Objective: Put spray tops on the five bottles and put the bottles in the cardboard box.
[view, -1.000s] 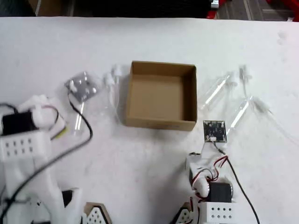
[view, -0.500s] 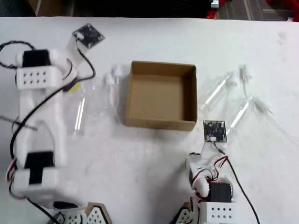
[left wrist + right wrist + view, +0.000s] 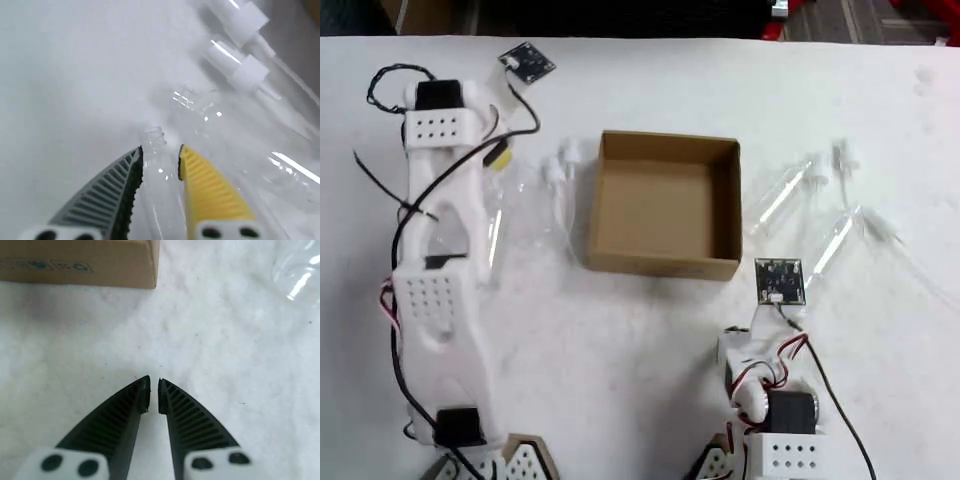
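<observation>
A bottle [image 3: 154,142] is seen between the left gripper's [image 3: 160,150] parted fingers [image 3: 202,182], at the box's [image 3: 660,264] nine o'clock. The right gripper's [image 3: 153,383] fingers [image 3: 187,422] are closed.

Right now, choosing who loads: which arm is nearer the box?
Right. The right arm sits just off the box's near corner; the left arm is over bottles, farther off.

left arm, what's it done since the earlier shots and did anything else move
The left arm swung up from near its base and stretched out toward the far side of the table, left of the cardboard box. The left gripper now straddles a clear bottle, open. The right arm, box and spray tops stayed put.
</observation>
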You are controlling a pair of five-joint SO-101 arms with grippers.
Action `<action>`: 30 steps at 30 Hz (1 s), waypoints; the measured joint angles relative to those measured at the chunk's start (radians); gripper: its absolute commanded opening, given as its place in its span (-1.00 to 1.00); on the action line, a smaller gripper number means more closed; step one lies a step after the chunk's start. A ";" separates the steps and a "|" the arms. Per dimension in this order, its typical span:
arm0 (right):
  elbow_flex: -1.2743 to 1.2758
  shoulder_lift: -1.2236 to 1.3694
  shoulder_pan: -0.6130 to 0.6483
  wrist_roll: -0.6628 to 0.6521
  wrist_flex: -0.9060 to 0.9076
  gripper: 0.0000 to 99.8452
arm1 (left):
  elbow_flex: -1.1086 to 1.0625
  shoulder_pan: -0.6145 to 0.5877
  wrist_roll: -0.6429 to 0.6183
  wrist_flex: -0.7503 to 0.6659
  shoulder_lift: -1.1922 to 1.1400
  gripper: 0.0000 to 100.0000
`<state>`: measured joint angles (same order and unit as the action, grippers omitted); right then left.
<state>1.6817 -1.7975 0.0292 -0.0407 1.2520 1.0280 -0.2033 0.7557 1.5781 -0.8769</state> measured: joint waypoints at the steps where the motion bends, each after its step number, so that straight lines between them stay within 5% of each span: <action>1: 0.000 0.000 0.000 0.000 0.000 -0.97 | 0.055 0.000 0.000 0.017 -0.038 -0.77; 12: 0.000 0.000 0.000 0.000 0.000 -0.97 | 0.499 -0.012 -0.006 0.072 -0.362 -0.64; 30: 0.000 0.000 0.000 0.000 0.000 -0.97 | 0.480 -0.061 0.009 0.081 -0.410 -0.64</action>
<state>1.6817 -1.7975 0.0292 -0.0407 1.2520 1.5083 -0.2647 0.7649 1.6594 -1.2866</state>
